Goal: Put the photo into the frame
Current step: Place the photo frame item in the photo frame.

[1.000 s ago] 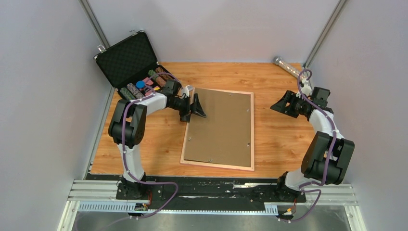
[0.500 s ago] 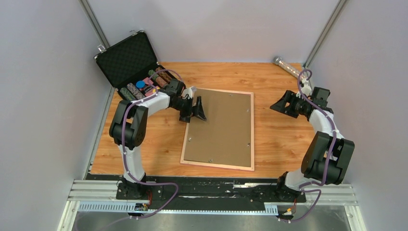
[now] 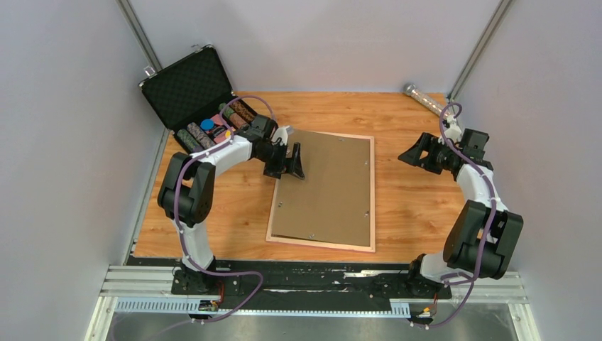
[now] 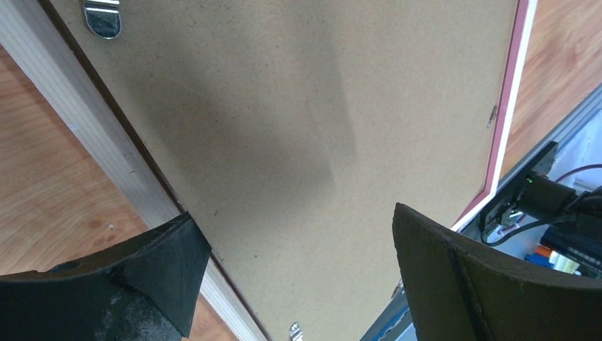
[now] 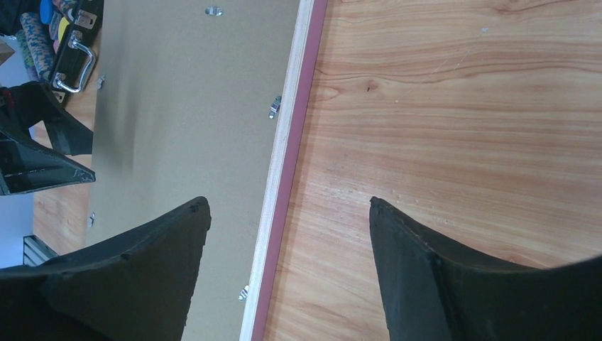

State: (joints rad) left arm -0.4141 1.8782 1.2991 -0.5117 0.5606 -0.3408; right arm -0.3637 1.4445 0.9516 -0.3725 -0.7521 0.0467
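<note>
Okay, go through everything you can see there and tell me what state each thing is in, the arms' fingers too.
frame, lying face down on the table, back up
backing board, askew on the frame, not fully seated
black case, open, lid raised
left fingers, open, empty, over the backing board
right fingers, open, empty, off to the frame's right
tube, lying on its side, far right corner

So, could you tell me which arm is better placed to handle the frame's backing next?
Left: the left claw hangs open over the backing board at the frame's far left corner; the right claw, also open, sits beside the frame, over the table.
</note>
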